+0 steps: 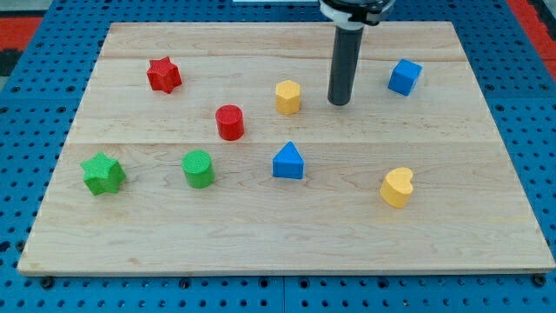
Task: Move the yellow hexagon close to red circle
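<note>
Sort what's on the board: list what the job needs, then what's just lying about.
Job:
yellow hexagon
red circle, to the hexagon's lower left, apart
my tip, to the hexagon's right, apart

Lying about:
red star
blue cube
blue triangle
yellow heart
green circle
green star

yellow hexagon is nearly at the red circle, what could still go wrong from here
My tip stands to the view's right of the yellow hexagon, apart from it. An off-centre push could spin the hexagon toward the view's top and past the red circle, which lies lower left of it. Too long a push could knock the red circle away. Swinging low, my tip might clip the blue triangle.
</note>
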Tool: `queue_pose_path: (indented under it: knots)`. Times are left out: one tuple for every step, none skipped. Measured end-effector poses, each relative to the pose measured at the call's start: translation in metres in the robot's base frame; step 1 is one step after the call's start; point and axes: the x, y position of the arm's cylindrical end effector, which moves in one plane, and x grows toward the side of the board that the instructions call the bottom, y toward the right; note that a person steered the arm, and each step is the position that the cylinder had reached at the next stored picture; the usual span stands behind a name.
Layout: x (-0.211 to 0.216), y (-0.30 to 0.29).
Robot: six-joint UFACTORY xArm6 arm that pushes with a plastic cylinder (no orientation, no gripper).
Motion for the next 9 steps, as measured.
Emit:
queue_pose_path:
  knots:
    - [-0.003,-0.044]
    - [-0.003,-0.064]
    - [-0.016,-0.052]
    - [-0.011,-0.069]
    - [0.018,-0.075]
    - [0.013,-0.075]
    - [-0.021,-0.074]
    - [-0.021,-0.097]
    - [0.007,-0.104]
